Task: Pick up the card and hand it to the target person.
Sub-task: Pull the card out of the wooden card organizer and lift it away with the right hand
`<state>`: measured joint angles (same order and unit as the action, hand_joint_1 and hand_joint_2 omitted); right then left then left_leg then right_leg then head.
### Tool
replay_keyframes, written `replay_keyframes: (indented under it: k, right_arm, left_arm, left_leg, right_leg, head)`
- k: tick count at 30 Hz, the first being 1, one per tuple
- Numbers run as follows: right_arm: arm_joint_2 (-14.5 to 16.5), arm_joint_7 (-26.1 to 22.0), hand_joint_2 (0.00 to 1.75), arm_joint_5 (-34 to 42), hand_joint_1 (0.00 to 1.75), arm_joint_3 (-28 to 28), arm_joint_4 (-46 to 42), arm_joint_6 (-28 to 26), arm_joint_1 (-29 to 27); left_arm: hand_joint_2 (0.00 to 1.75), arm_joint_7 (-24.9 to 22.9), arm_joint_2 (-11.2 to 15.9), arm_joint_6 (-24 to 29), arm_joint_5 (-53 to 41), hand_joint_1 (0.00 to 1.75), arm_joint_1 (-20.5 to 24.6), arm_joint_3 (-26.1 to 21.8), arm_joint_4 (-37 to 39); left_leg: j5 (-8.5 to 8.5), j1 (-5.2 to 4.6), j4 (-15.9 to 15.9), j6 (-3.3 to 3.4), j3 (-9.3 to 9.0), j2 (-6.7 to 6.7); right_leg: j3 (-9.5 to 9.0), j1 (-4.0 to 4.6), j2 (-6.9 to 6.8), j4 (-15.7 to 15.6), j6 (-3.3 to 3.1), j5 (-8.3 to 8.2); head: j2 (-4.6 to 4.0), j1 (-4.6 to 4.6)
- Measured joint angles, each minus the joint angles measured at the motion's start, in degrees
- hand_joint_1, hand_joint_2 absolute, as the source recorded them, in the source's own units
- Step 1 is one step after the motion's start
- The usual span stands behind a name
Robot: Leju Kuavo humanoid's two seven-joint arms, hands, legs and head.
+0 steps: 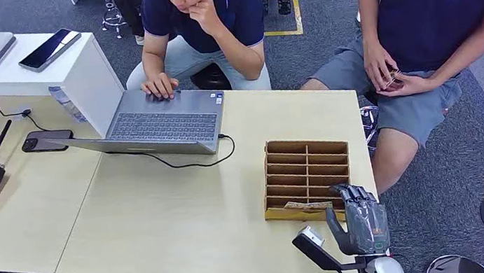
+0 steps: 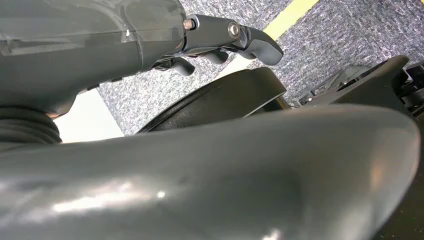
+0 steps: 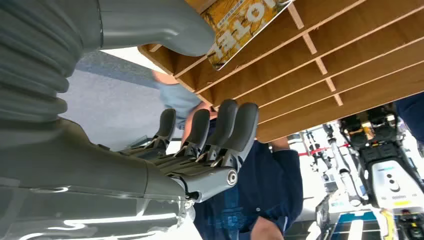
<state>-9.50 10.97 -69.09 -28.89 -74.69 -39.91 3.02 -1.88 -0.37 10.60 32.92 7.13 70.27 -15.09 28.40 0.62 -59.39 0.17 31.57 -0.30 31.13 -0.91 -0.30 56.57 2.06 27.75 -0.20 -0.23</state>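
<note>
The card stands on edge in the wooden rack at the table's near right corner, its long axis along the rack's front. The right hand is raised beside it, fingers apart, nothing held. The left hand's fingers are curled on nothing.

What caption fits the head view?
Robot's right hand reaches toward a card in the wooden rack, two people seated beyond.

Matt wooden rack, glossy printed card, smooth grey plastic right hand, pale smooth tabletop.
</note>
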Motion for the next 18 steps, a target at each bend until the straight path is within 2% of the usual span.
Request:
replay_keyframes:
  k: [18]
  right_arm:
    - [2.41, -2.55, 1.75, 0.02, 1.03, 0.39, 3.51, 0.0, 0.12]
  left_arm:
    - [0.0, 0.17, 0.0, 0.01, -0.02, 0.0, 0.01, 0.0, 0.0]
  left_leg:
    - [0.0, 0.0, 0.0, 0.0, 0.0, 0.0]
  right_leg:
    - [0.0, 0.0, 0.0, 0.0, 0.0, 0.0]
  head:
    - [0.0, -0.01]
